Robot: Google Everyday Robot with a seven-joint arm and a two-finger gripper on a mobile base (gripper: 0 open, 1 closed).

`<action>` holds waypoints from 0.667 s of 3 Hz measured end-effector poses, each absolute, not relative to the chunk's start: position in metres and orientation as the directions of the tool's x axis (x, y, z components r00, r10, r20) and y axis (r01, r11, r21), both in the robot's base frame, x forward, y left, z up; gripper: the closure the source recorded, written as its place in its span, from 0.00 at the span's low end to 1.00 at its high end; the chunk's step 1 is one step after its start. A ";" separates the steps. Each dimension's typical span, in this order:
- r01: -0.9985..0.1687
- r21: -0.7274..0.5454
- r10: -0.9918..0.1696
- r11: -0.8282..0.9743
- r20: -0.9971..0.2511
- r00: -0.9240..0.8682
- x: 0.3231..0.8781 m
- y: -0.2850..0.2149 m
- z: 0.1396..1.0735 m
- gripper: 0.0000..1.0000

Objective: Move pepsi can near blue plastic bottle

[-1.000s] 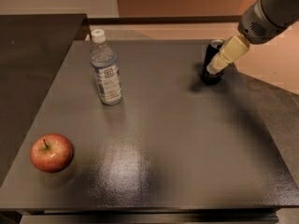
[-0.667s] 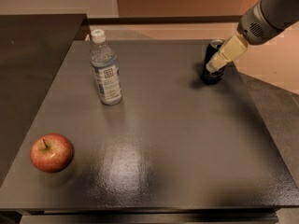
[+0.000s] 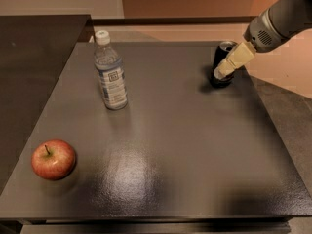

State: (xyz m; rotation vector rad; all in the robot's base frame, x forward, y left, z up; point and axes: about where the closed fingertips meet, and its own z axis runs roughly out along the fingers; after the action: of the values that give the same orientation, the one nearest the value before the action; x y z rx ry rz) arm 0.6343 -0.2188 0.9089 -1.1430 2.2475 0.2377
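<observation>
The pepsi can (image 3: 221, 57), dark with a silver top rim, stands upright at the far right of the dark table (image 3: 185, 130). My gripper (image 3: 220, 72) reaches in from the upper right and sits right at the can, with its cream part lying across the can's right side. The blue plastic bottle (image 3: 111, 77), clear with a white cap and a pale label, stands upright at the far left of the table, well apart from the can.
A red apple (image 3: 53, 159) lies near the table's front left corner. A dark counter (image 3: 34, 48) adjoins the table on the left. The table's right edge runs close beside the can.
</observation>
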 end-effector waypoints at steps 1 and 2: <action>-0.791 -0.096 -0.672 0.604 -0.595 -0.441 0.638 -0.217 0.905 0.15; -0.799 -0.086 -0.668 0.595 -0.606 -0.432 0.638 -0.216 0.905 0.39</action>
State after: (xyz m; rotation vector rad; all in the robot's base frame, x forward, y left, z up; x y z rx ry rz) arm 0.6375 -0.2165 0.9050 -1.1577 2.2229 0.2849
